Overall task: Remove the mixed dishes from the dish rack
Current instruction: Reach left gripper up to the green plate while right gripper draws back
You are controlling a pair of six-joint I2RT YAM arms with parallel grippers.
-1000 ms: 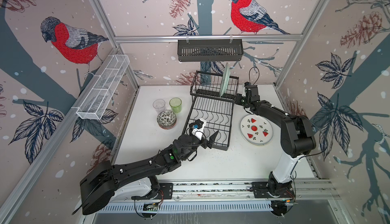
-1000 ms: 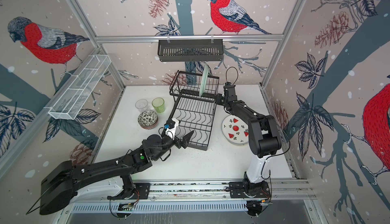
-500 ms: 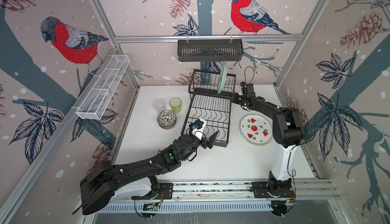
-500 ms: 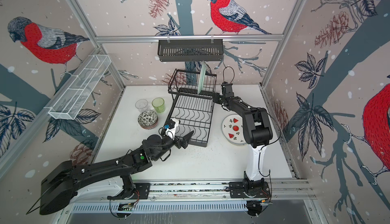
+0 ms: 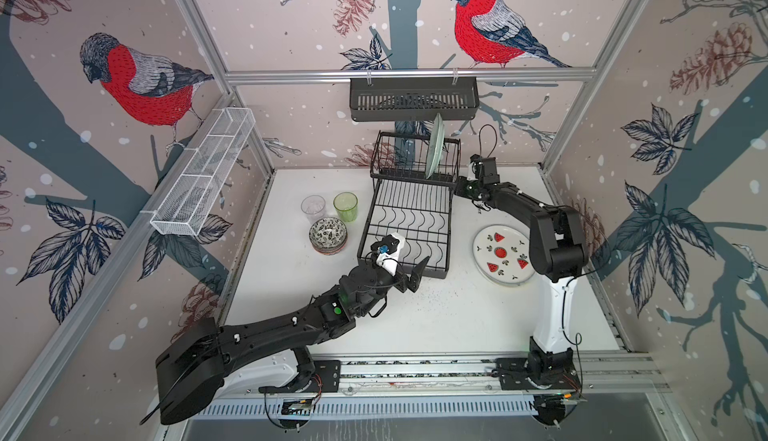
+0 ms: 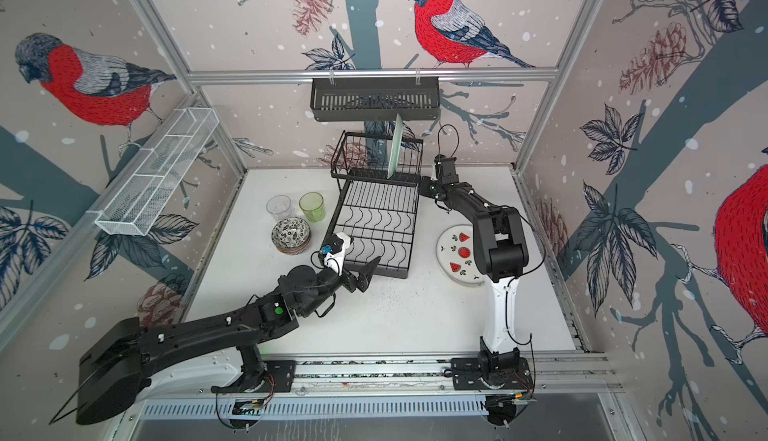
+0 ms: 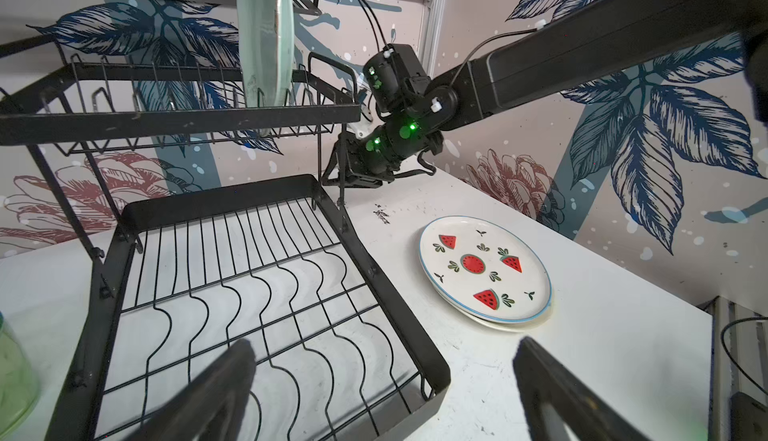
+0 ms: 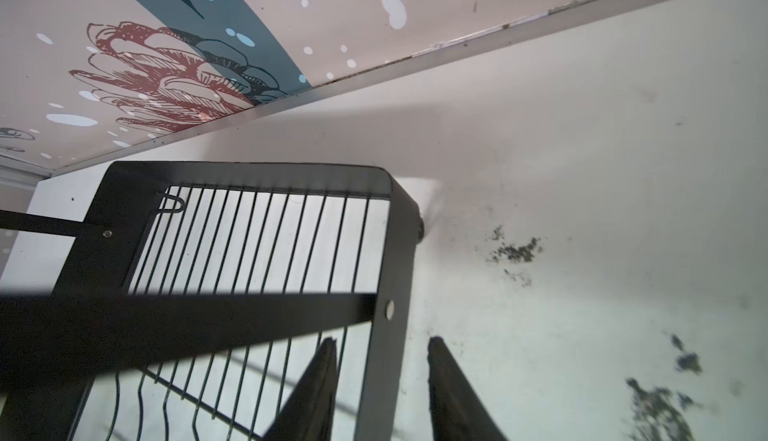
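- Upright in the raised, slotted back section of the dish rack (image 7: 386,293) stands the pale green plate (image 5: 434,148); it is a thin glazed disc seen nearly edge-on, its lower rim set between black wire prongs; it is the one dish in the rack.
- Lower level of the rack: a flat tray of straight bars and wavy wires, framed by a matte sheet-metal band.
- Right gripper (image 8: 382,340): dark tapered fingers parted to a middling gap, astride the tray's right-hand band near its back corner; one finger is inside over the wires, one outside over the table (image 5: 457,318); a sliver of space shows on each side of the band, so nothing is pinched.
- Left gripper (image 7: 384,345): fingers spread wide and empty, hovering at the tray's near right corner.
- Watermelon plate (image 5: 503,254): glossy white, blue-rimmed, printed with red slices; it lies flat on the table right of the rack, on top of a plain white plate (image 7: 498,326) whose edge peeks out beneath.
- Left of the rack: round patterned bowls (image 5: 328,233) nested in a stack; just behind them the green tumbler (image 5: 345,207) and clear tumbler (image 5: 313,209) stand upright, side by side.
- Table surface: white, smooth, scuffed with dark specks.
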